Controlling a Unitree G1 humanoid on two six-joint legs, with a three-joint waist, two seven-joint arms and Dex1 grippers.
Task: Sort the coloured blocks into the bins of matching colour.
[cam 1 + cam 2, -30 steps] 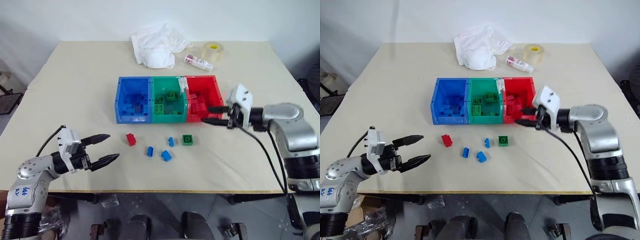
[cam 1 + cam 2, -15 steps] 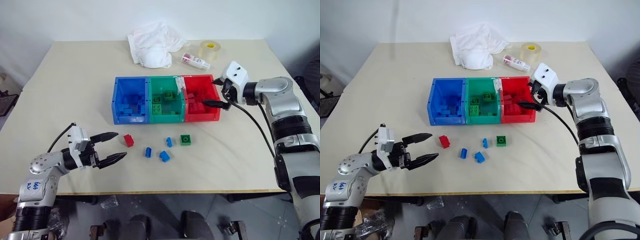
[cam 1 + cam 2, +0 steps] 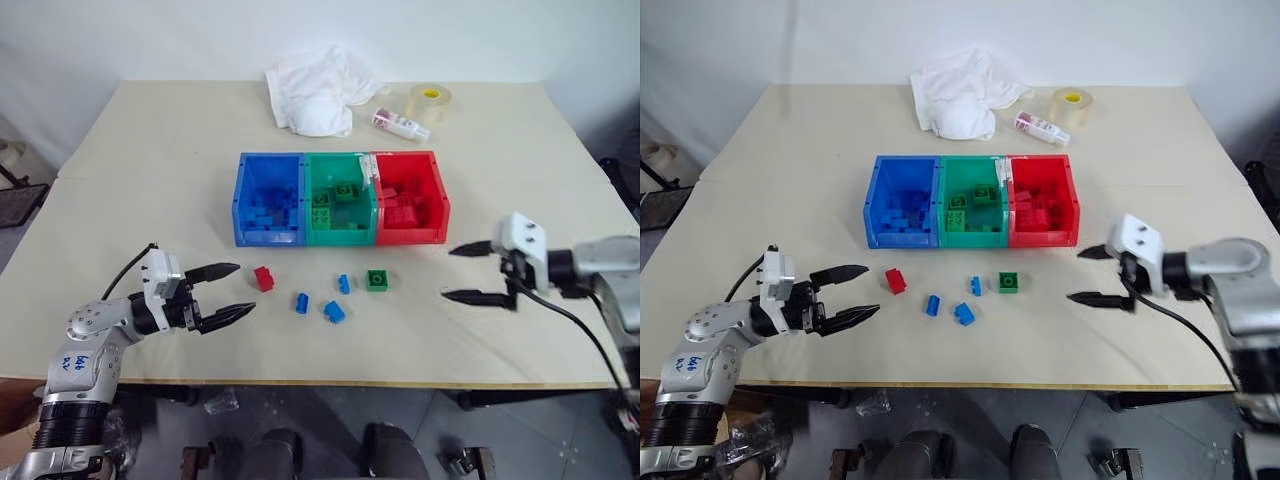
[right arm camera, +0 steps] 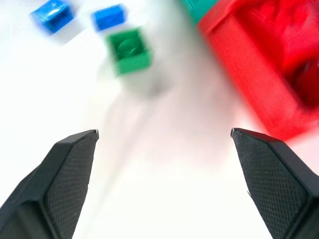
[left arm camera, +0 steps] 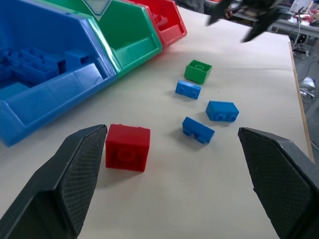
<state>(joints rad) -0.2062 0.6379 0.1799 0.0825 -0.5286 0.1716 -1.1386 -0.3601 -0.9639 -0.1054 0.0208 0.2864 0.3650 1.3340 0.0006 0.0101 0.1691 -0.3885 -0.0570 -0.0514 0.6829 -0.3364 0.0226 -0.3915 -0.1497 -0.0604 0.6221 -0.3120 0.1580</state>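
Note:
Three joined bins stand mid-table: blue (image 3: pixel 270 236), green (image 3: pixel 342 236) and red (image 3: pixel 412 234), each with blocks inside. In front of them lie a red block (image 3: pixel 263 278), three blue blocks (image 3: pixel 301 302) (image 3: pixel 333 312) (image 3: pixel 343 284) and a green block (image 3: pixel 376 280). My left gripper (image 3: pixel 244 288) is open and empty, low over the table, just left of the red block (image 5: pixel 127 147), which lies by one fingertip without touching it. My right gripper (image 3: pixel 447 273) is open and empty, right of the green block (image 4: pixel 130 52) and in front of the red bin (image 4: pixel 259 59).
At the table's far side lie a crumpled white cloth (image 3: pixel 315 90), a small bottle (image 3: pixel 398 123) and a roll of clear tape (image 3: pixel 429 101). Bare tabletop surrounds the bins on the left and right. The table's front edge runs close behind both grippers.
My right gripper, nearly shut at the red bin a second ago, opened over it, then drew back and down to the table's front right. The left gripper has moved a little closer to the red block.

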